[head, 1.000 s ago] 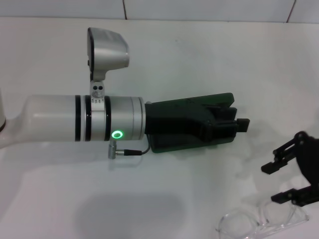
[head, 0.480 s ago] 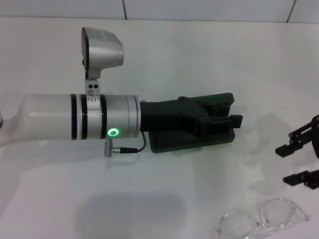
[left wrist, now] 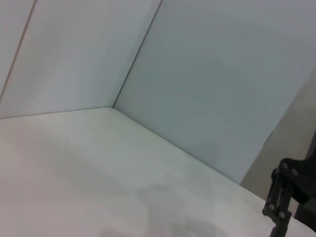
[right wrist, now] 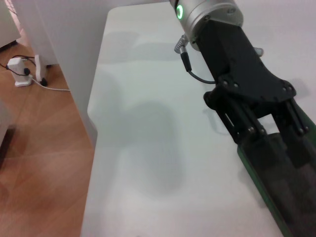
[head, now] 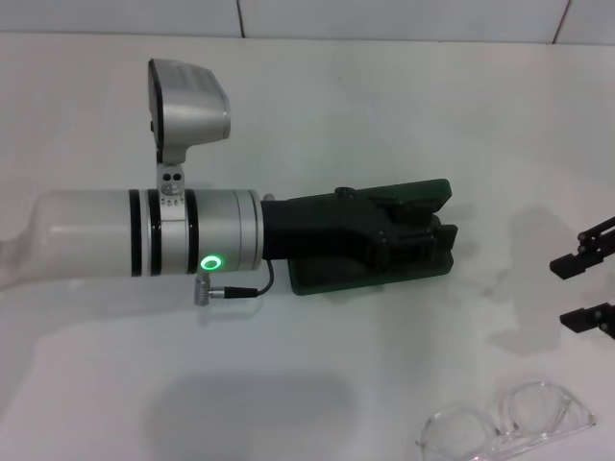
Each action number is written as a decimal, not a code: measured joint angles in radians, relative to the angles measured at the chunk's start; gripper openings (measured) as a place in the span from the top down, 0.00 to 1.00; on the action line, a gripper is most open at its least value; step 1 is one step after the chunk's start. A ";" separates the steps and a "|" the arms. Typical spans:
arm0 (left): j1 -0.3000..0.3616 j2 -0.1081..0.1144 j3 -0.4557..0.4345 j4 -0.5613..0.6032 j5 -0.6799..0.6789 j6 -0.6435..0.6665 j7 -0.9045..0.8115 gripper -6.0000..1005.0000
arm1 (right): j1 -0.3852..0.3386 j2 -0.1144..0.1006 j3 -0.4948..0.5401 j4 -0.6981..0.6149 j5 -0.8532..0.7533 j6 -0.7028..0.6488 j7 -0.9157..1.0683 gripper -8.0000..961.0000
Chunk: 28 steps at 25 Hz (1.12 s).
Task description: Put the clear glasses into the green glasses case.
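The green glasses case (head: 332,281) lies in the middle of the white table, mostly covered by my left arm, which reaches in from the left. My left gripper (head: 444,240) sits low over the case, its black fingers (right wrist: 247,131) apart and nothing visibly held. The right wrist view shows the case's green rim (right wrist: 254,175) and dark inside under those fingers. The clear glasses (head: 509,430) lie on the table at the front right, lens side up. My right gripper (head: 586,288) hovers open at the right edge, behind the glasses and apart from them.
A white tiled wall (head: 384,14) closes the back of the table. In the right wrist view the table's edge (right wrist: 94,113) drops to a wooden floor with a white box and cables (right wrist: 22,69). A thin cable (head: 245,291) hangs under my left wrist.
My right gripper has risen a little and drawn away to the right. My left arm has slid a little to the left over the case. Case and glasses stay put.
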 joint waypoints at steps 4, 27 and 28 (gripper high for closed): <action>0.001 0.000 -0.004 -0.003 0.000 0.000 0.044 0.55 | -0.012 -0.001 0.040 0.005 0.000 0.003 -0.027 0.44; 0.003 0.005 -0.053 -0.039 -0.028 0.026 0.271 0.55 | -0.058 0.032 0.129 0.111 0.035 0.062 -0.165 0.44; 0.003 0.005 -0.061 -0.038 -0.028 0.040 0.279 0.55 | -0.058 0.032 0.129 0.114 0.035 0.065 -0.165 0.44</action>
